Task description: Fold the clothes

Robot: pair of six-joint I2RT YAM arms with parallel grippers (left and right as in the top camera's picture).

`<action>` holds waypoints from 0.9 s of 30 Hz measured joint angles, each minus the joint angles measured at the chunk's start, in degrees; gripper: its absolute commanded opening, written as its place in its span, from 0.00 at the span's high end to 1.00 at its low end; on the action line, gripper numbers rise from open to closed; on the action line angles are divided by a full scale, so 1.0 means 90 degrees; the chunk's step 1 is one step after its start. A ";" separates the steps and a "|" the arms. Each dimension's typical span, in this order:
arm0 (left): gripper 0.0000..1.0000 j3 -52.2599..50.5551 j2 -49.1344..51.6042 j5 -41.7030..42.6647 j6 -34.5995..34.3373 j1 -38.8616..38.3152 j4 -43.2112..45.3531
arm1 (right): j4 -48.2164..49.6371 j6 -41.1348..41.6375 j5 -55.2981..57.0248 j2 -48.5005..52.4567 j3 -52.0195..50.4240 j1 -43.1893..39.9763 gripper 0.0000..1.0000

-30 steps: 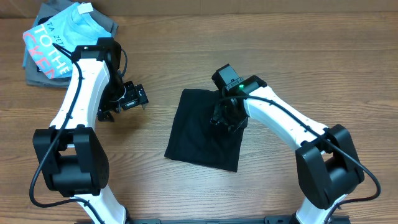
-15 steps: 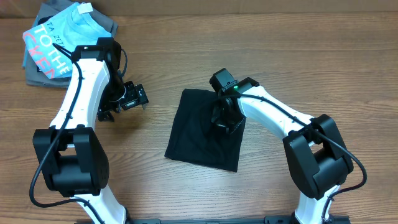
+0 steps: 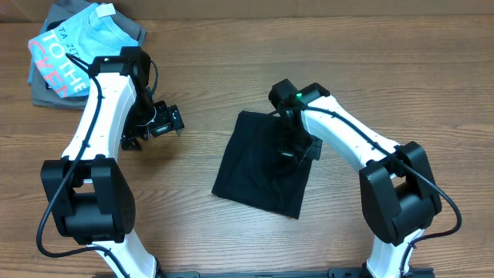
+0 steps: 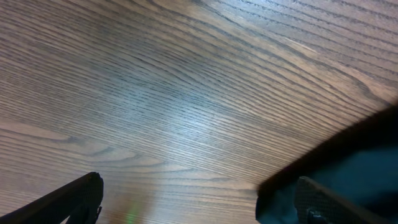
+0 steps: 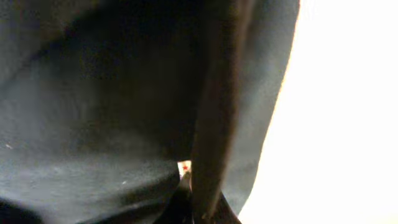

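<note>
**Black shirt (image 3: 258,166), folded square, on counter (image 3: 231,69)**

Lies right of centre. Right fingers (image 3: 297,150) are closed, pinching fabric at its right edge (apparently to carry the next fold or straighten it). Left fingers (image 4: 74,199) are spread wide and empty, parked well clear.

left gripper (image 4: 196,205) wide apart (raised) | right gripper (image 3: 292,151) clamped on clothes (image 3: 247,166)

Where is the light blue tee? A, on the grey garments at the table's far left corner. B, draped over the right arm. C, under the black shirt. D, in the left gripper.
A: the light blue tee lies on the grey garments in the far left corner, apart from the black shirt.
</note>
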 measured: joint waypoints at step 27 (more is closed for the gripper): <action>0.00 0.0000 0.0000 0.0024 0.0146 0.0000 -0.0051 | -0.1100 0.0216 0.1095 -0.0559 -0.0153 -0.0726 0.33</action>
